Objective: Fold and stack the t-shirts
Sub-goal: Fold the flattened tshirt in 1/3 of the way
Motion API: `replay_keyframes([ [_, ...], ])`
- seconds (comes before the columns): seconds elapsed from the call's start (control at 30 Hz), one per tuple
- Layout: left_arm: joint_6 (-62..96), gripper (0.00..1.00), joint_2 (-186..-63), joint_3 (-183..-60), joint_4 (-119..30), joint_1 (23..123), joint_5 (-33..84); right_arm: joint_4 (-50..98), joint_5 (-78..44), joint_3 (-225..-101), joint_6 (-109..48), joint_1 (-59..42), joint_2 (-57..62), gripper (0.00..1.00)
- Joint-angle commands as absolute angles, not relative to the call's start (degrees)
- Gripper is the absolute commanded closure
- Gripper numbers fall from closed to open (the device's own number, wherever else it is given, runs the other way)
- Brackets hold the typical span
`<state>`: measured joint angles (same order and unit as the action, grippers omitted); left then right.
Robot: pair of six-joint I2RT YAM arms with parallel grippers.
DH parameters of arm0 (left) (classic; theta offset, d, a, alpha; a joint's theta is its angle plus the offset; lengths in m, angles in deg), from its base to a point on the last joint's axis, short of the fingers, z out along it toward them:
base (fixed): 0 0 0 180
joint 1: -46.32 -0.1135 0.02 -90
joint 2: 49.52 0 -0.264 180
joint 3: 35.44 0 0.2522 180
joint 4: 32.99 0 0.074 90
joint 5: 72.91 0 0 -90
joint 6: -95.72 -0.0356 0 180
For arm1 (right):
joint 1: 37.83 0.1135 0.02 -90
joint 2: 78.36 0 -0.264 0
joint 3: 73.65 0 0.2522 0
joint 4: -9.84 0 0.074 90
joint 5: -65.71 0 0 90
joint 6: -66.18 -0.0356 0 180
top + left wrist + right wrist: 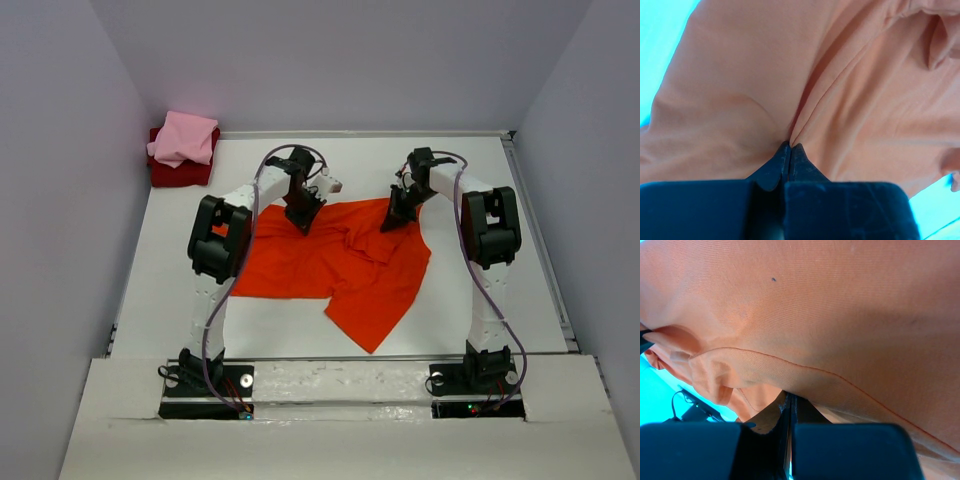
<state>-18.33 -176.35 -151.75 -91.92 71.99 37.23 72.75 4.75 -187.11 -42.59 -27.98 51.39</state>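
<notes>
- Top view: the orange-red t-shirt (340,265) lies spread and rumpled on the middle of the white tabletop (490,300), with one corner pointing toward the near edge.
- The left arm (222,235) and the right arm (490,225) both reach to the shirt's far edge, where the left jaws and the right jaws are down on the cloth, well apart.
- In the far left corner, a folded pink t-shirt (185,138) rests on top of a folded dark red t-shirt (180,175).
- Left wrist view: the left jaws are closed tight, pinching a ridge of the orange-red t-shirt (740,75). Creases fan out from the tips.
- Right wrist view: the right jaws are closed, their tips tucked into the orange-red t-shirt (815,305) just under a stitched hem. The cloth drapes over them.
</notes>
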Motion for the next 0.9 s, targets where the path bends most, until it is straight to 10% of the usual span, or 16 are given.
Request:
replay_keyframes([
  [0.0, -17.92, 0.99, -170.64, -150.11, -92.19, 72.24, 38.18, 72.91, 1.29, -189.36, -40.96, -27.63, 52.69, 1.00],
  [0.53, -17.30, 0.85, -168.18, -145.36, -91.22, 75.93, 39.84, 74.66, 1.29, -190.94, -40.79, -27.63, 53.12, 1.00],
  [0.73, -17.83, 0.47, -168.18, -144.92, -91.66, 76.20, 41.87, 74.75, 1.46, -191.12, -40.88, -27.63, 53.04, 1.00],
  [0.8, -17.92, 0.01, -168.00, -145.09, -91.84, 76.11, 42.05, 74.93, 1.46, -191.12, -40.79, -27.63, 52.86, 1.00],
  [0.87, -18.01, 0.01, -167.91, -145.18, -92.01, 76.11, 41.79, 74.84, 1.55, -191.12, -40.79, -27.63, 52.77, 1.00],
])
